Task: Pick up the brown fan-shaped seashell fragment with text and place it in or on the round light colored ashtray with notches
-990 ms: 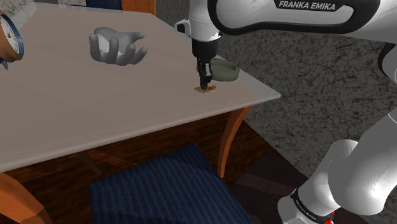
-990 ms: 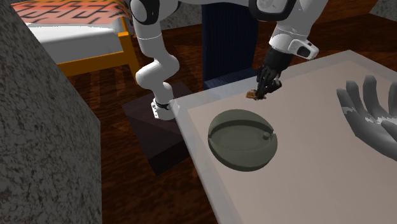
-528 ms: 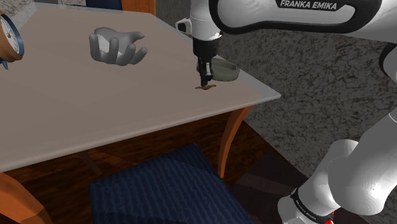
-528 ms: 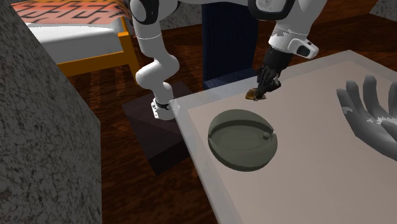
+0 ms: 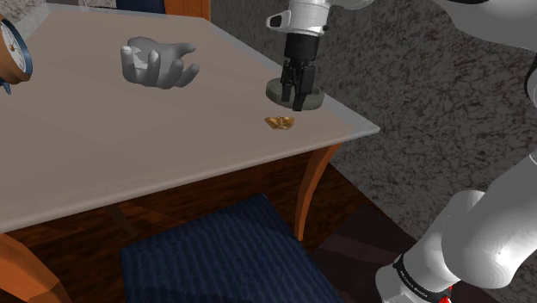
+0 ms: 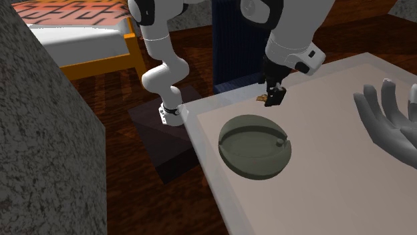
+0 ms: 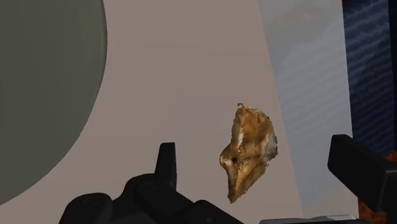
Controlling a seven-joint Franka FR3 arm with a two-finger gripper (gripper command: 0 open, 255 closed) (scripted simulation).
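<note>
— Where is the shell?
— The brown shell [image 5: 280, 122] lies flat on the table [image 5: 129, 146], near its edge.
— Is the claw holding it?
— No. The claw [image 5: 298, 104] is wide open and holds nothing. Its fingers [image 7: 167, 162] stand apart, up above the shell, not touching it.
— And the ashtray?
— The round grey ashtray [image 5: 316, 99] sits on the table near the shell.
</note>
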